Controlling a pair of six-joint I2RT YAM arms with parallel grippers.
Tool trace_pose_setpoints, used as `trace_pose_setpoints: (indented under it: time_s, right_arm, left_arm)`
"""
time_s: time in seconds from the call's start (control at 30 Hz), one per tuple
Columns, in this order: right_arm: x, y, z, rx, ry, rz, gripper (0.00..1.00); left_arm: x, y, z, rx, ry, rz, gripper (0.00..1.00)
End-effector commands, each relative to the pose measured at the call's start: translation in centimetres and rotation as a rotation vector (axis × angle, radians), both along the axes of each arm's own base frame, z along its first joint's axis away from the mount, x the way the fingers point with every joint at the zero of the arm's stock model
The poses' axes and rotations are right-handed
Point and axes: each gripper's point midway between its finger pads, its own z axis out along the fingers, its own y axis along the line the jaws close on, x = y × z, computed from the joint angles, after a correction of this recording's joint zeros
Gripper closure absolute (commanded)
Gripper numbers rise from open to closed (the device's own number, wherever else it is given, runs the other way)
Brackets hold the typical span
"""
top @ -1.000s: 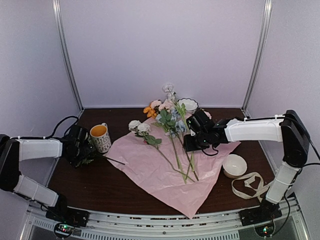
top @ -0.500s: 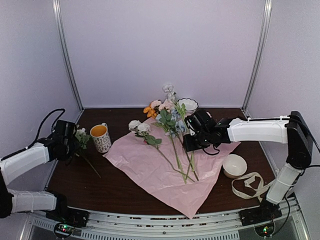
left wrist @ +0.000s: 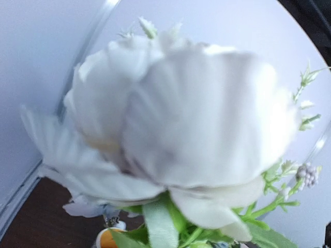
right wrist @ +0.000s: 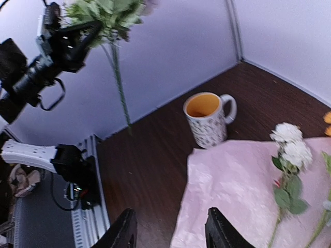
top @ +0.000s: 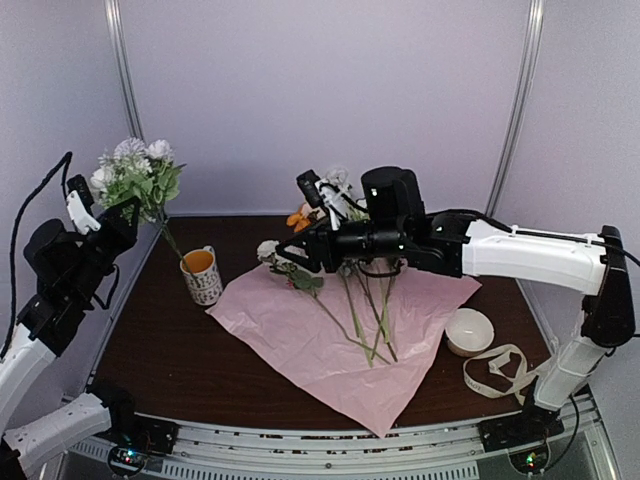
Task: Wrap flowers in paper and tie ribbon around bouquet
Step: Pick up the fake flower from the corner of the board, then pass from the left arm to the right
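Left hand (top: 122,214) is now up off the dark brown surface (top: 170,350), high by the left wall. It is clamped on the thin stem of a white-bloomed leafy flower sprig (top: 135,172), stem hanging free. Right hand (top: 303,248) has swung left over the crinkled pale pink paper sheet (top: 300,345), jaws part open, empty. Remaining long-stemmed flowers (top: 350,290) lie on the sheet. Cream ribbon (top: 500,372) lies near right, beside a white bowl (top: 468,330).

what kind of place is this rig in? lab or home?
Probably a lab robot cell, not a home: plain pale wall panels, metal corner post, dark table on an aluminium frame rail.
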Motion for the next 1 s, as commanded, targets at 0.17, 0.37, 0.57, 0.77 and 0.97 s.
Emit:
trace_pose_setpoints:
  time_s: [0.17, 0.37, 0.57, 0.77, 0.97]
  right_arm:
    - [0.1, 7.8, 6.4, 0.141, -0.079, 0.088, 0.4]
    - [1.7, 8.8, 5.0, 0.147, -0.034, 0.03, 0.31]
    - [3.6, 7.5, 3.9, 0.155, 0.0, -0.095, 0.9]
    - [7.0, 2.5, -1.1, 0.072, 0.167, -0.284, 1.0]
    - [9.0, -3.5, -11.6, -0.175, 0.296, -0.491, 1.0]
  left_arm:
    - [-2.0, -13.8, 10.1, 0.009, -0.389, -0.582, 1.0]
    - [-1.9, -17.9, 10.1, -0.016, -0.389, -0.716, 1.0]
    - [-1.6, -19.5, 8.6, -0.072, -0.339, -0.775, 1.0]
    - [3.8, -18.8, 2.4, 0.101, 0.043, -0.557, 0.35]
    - [7.4, -18.1, -8.7, 0.409, 0.468, -0.417, 0.27]
